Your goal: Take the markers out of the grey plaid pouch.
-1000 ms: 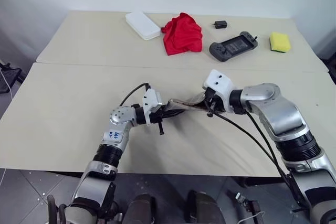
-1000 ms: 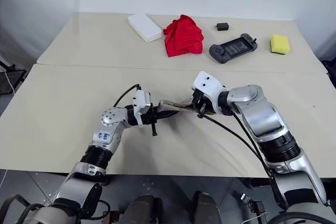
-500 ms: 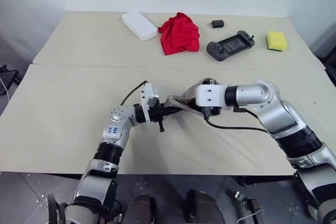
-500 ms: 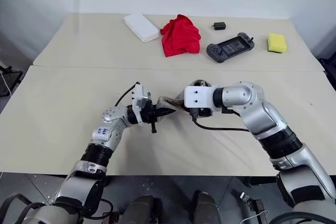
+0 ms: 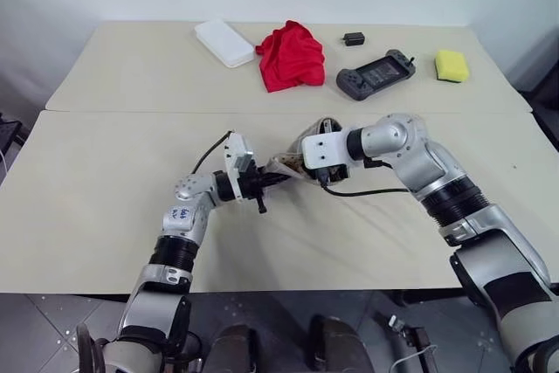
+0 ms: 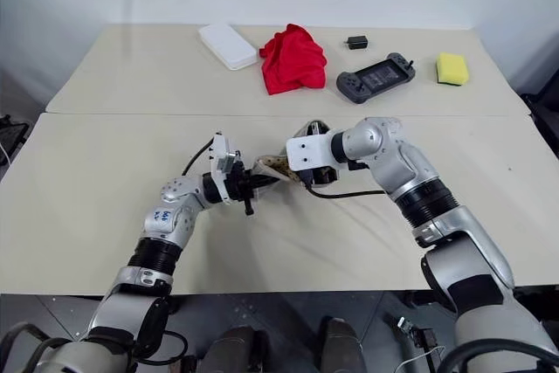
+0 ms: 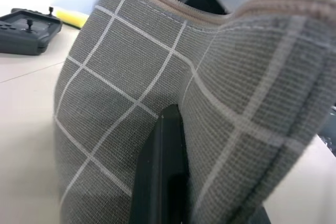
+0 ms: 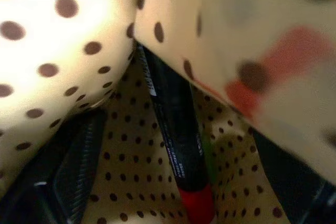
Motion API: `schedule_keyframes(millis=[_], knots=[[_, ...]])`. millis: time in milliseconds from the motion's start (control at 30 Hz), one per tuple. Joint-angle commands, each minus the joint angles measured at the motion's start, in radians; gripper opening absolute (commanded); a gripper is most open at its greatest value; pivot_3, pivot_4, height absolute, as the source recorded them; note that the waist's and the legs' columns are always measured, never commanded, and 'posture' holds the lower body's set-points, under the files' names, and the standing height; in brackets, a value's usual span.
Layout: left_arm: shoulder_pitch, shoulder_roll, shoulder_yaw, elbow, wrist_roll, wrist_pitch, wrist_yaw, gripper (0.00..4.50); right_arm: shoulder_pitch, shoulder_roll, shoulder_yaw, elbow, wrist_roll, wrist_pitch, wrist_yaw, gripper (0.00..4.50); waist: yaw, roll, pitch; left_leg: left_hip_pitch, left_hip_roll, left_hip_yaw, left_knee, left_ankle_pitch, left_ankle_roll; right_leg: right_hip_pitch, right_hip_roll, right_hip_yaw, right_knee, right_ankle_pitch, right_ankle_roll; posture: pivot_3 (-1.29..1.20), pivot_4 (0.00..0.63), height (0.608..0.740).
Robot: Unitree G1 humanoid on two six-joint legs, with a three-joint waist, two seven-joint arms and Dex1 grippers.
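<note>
Pinching one end of the pouch (image 5: pixel 284 166), the left gripper (image 5: pixel 259 183) is clamped tight on the fabric just left of frame centre in the head views, so the pouch hangs above the table (image 5: pixel 105 181) with its zip mouth turned up and toward the right arm. In the left wrist view 1 black finger (image 7: pixel 160 177) presses flat against the plaid cloth, which reads as an anchoring grip: it steadies the soft case so the other hand can work inside without dragging it along.

The right gripper (image 5: pixel 307 162), at frame centre, is tipped down into that mouth with its jaws spread wide and nothing between them. Its wrist view looks into the dotted lining, where 1 marker (image 8: pixel 176 145) with a black barrel and red end lies in the fold at lower centre, between the 2 spread fingers. A hint of green beside it may be a 2nd marker; I cannot tell.

The spread jaws straddling the marker suggest the reach is lined up and closing comes next. The loose lining crowds the marker and could get pinched along with it.
</note>
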Motion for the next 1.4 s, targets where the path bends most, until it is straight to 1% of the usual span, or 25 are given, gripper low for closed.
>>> schedule_keyframes(millis=[33,100,167,300,333,433,533,633,867,933,967,1167,1200,1267,1333,1400], knots=[[-0.021,-0.02,0.004,-0.076,-0.055,-0.01,-0.035,0.0,0.018,0.029,0.006,0.081,-0.092,0.062,-0.125,4.49,-0.005,0.0,0.0,0.0,0.0,0.0,0.0,0.0,0.0,0.0,0.0,0.0,0.0,0.0,0.0,0.0,0.15,0.74],[-0.017,-0.02,0.006,-0.081,-0.055,-0.005,-0.036,0.0,0.019,0.051,-0.009,0.1,-0.09,0.114,-0.133,4.49,-0.01,0.0,0.0,0.0,0.0,0.0,0.0,0.0,0.0,0.0,0.0,0.0,0.0,0.0,0.0,0.0,0.15,0.74],[-0.015,-0.019,0.006,-0.085,-0.054,-0.003,-0.037,0.0,0.033,0.116,-0.089,0.098,0.018,0.259,-0.102,4.49,-0.011,0.0,0.0,0.0,0.0,0.0,0.0,0.0,0.0,0.0,0.0,0.0,0.0,0.0,0.0,0.0,0.15,0.74],[-0.008,-0.016,0.008,-0.095,-0.053,0.006,-0.039,0.0,0.031,0.148,-0.152,0.132,0.067,0.339,-0.102,4.49,-0.013,0.001,0.0,0.001,0.0,0.0,0.0,0.0,0.0,0.0,0.0,0.0,0.001,0.0,0.0,0.0,0.15,0.74],[-0.006,-0.014,0.009,-0.098,-0.054,0.01,-0.041,0.0,0.031,0.133,-0.135,0.135,0.041,0.292,-0.122,4.49,-0.013,0.001,0.0,0.001,0.0,0.0,0.0,0.0,0.0,0.0,0.0,0.0,0.001,0.0,0.0,0.0,0.15,0.74],[-0.003,-0.008,0.012,-0.103,-0.058,0.023,-0.043,0.0,0.007,0.05,0.001,0.16,-0.136,0.003,-0.228,4.49,-0.015,0.001,-0.001,0.001,0.0,0.0,0.0,0.0,0.0,0.0,0.0,0.001,0.001,0.0,0.0,0.0,0.15,0.74],[-0.004,-0.003,0.013,-0.107,-0.062,0.029,-0.041,0.0,-0.005,0.043,0.027,0.203,-0.159,-0.069,-0.257,4.49,-0.017,0.001,0.0,0.001,0.0,0.001,-0.001,0.0,0.0,-0.001,0.0,0.002,0.001,0.0,0.0,0.0,0.15,0.74],[-0.018,-0.005,0.029,-0.102,-0.076,0.044,-0.029,0.0,0.003,0.054,0.043,0.224,-0.169,-0.125,-0.262,3.88,-0.014,0.001,-0.001,0.001,0.0,0.001,-0.001,0.0,-0.001,-0.001,0.0,0.001,0.001,0.0,0.0,0.0,0.15,0.74],[-0.023,0.0,0.037,-0.101,-0.081,0.051,-0.025,0.0,-0.017,0.052,0.032,0.266,-0.195,-0.209,-0.299,1.4,-0.013,0.001,0.0,0.001,0.001,0.001,-0.001,0.0,-0.001,-0.001,-0.001,0.001,0.001,0.0,0.0,0.0,0.15,0.74],[-0.021,0.003,0.04,-0.102,-0.083,0.052,-0.025,0.0,-0.017,0.041,0.023,0.269,-0.192,-0.225,-0.299,0.8,-0.013,0.001,0.0,0.001,0.001,0.0,-0.001,0.0,-0.001,-0.001,-0.001,0.001,0.001,0.0,0.0,0.0,0.15,0.74],[-0.02,0.004,0.04,-0.102,-0.083,0.052,-0.025,0.0,-0.016,0.037,0.021,0.269,-0.19,-0.227,-0.294,0.62,-0.013,0.001,0.0,0.001,0.001,0.0,-0.001,0.0,-0.001,-0.001,-0.001,0.001,0.001,0.0,0.0,0.0,0.15,0.74],[-0.016,0.007,0.047,-0.105,-0.082,0.052,-0.019,0.0,-0.004,0.012,-0.019,0.227,-0.151,-0.237,-0.258,0.62,-0.013,0.001,0.0,0.001,0.001,0.0,-0.001,0.0,-0.001,-0.001,-0.001,0.001,0.001,0.0,0.0,0.0,0.15,0.74],[-0.017,0.008,0.048,-0.105,-0.081,0.052,-0.018,0.0,-0.003,0.005,-0.031,0.207,-0.12,-0.253,-0.224,0.62,-0.013,0.001,0.0,0.001,0.001,0.0,-0.001,0.0,0.0,-0.001,-0.001,0.001,0.001,0.0,0.0,0.0,0.15,0.74],[-0.012,0.013,0.049,-0.106,-0.079,0.049,-0.017,0.0,0.012,-0.01,-0.076,0.14,-0.038,-0.219,-0.14,0.62,-0.011,0.001,0.0,0.0,0.001,0.0,-0.001,0.0,0.0,-0.001,-0.001,0.001,0.001,0.0,0.0,0.0,0.15,0.74],[-0.006,0.02,0.05,-0.109,-0.08,0.047,-0.015,0.0,0.046,-0.037,-0.117,0.038,0.118,-0.216,0.028,0.62,-0.009,0.001,0.0,0.0,0.001,0.0,-0.001,0.0,0.0,-0.001,-0.001,0.001,0.001,0.0,0.0,0.0,0.15,0.74],[0.0,0.025,0.051,-0.114,-0.082,0.048,-0.014,0.0,0.079,-0.074,-0.13,-0.053,0.216,-0.224,0.162,0.62,-0.007,0.001,0.0,0.0,0.001,-0.001,-0.001,0.0,0.0,0.0,-0.001,0.0,0.0,0.0,0.0,0.0,0.15,0.74]])
